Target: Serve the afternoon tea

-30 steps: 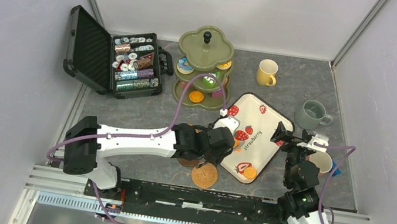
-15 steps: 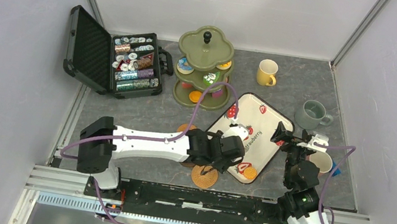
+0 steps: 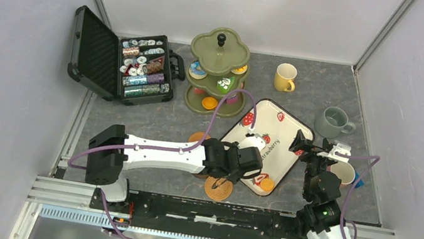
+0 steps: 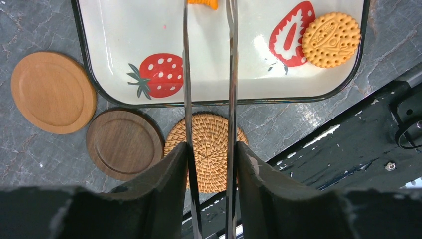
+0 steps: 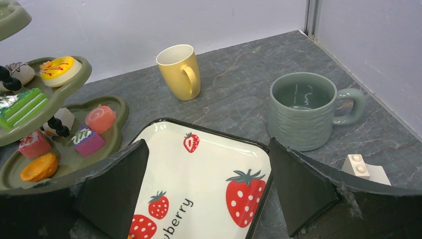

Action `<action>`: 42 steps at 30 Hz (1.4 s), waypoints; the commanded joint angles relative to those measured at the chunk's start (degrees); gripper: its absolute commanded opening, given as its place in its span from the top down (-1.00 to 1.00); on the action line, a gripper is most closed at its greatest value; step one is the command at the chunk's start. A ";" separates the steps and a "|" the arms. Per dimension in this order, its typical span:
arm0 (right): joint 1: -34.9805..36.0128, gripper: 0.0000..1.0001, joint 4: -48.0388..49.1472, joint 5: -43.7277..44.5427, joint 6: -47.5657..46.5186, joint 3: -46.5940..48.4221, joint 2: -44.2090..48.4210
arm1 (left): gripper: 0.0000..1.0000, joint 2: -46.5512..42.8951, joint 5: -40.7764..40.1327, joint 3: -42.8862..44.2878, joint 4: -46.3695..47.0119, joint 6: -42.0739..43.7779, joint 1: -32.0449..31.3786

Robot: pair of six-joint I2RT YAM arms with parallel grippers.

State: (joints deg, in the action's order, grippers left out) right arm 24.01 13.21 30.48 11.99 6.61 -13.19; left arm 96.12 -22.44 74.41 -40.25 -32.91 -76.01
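Swinging in from the left side of the strawberry tray (image 3: 280, 133), the left gripper (image 3: 249, 162) has settled over the tray's lower left edge, near the woven coaster (image 3: 218, 187), which lies on the bench at 7 o'clock from that tray. The right gripper (image 3: 319, 147) has not budged. I'd guess a pick of the orange piece in the tray is coming, since the left gripper's tongs reach towards it. The olive three-tier stand (image 3: 220, 51) keeps its cakes at 11 o'clock, the yellow mug (image 3: 284, 77) at 12, the grey-green mug (image 3: 332, 121) at 2.

From the left wrist, the jaws stand slightly apart around metal tongs, framing the woven coaster: round, flat, tightly spiralled. A dark wooden coaster (image 4: 124, 143) lies just beside it at 9 o'clock, and a pale wooden coaster (image 4: 53, 92) sits further off at 10. A biscuit (image 4: 331, 33) rests in the tray.

From the right wrist, the jaws are spread wide around nothing, facing the tray and both upright mugs.
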 commanded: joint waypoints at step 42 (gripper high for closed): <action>0.33 -0.96 1.33 0.19 0.32 0.42 0.21 | 0.15 -5.78 5.00 6.33 4.14 5.14 4.79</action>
State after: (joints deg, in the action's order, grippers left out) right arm 24.01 13.21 30.50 11.99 6.61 -13.19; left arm 92.03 -23.03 79.40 -40.34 -29.02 -72.42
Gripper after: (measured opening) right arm 0.978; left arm 0.406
